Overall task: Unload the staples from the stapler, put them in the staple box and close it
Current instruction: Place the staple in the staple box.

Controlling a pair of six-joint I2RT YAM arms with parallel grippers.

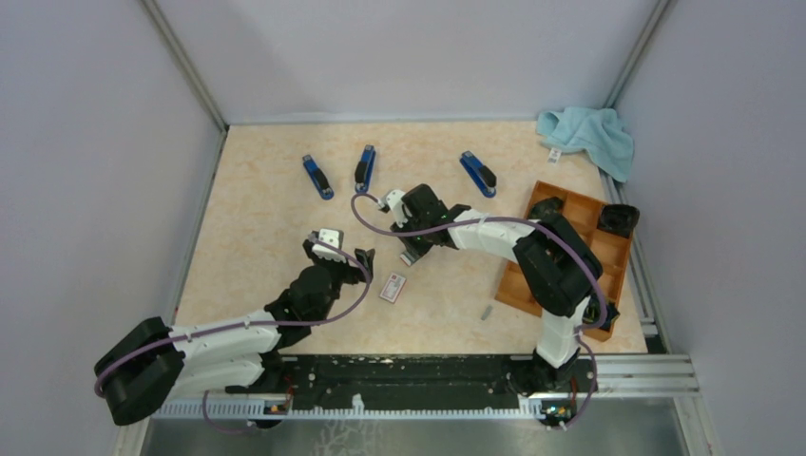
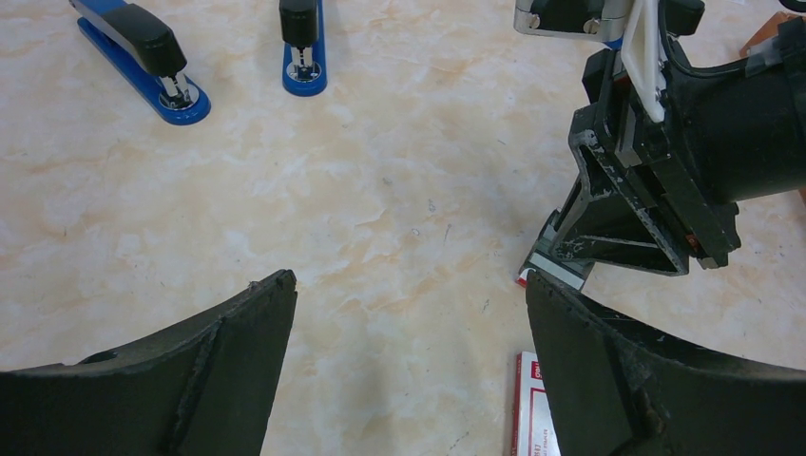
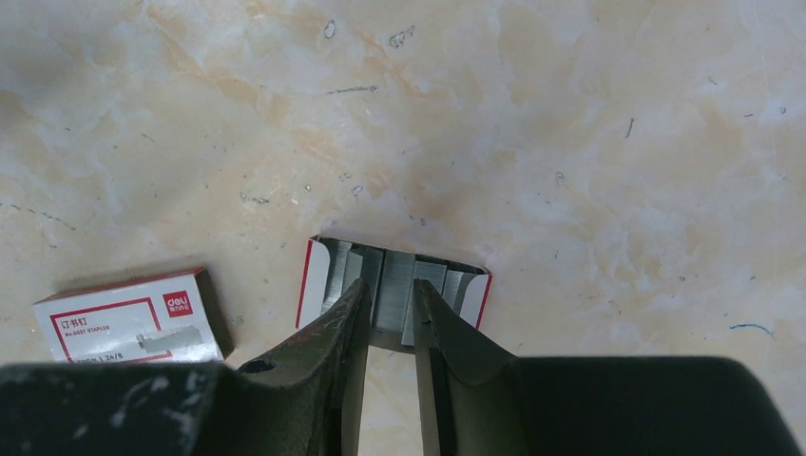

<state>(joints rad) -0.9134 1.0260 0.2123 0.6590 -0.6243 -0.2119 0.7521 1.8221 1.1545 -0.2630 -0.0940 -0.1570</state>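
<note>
Light: we are seeing soft, even overhead light on the worktop | Shadows: we are noting only faint, diffuse ones beneath the right claw | Focus: we are getting crisp worktop grain in both wrist views, with the nearest claw edges softening.

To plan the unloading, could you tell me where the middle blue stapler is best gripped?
Probably grip the middle stapler across its narrow flanks at mid-length, descending from above: it lies flat, long and slim, with free room on both sides.
</note>
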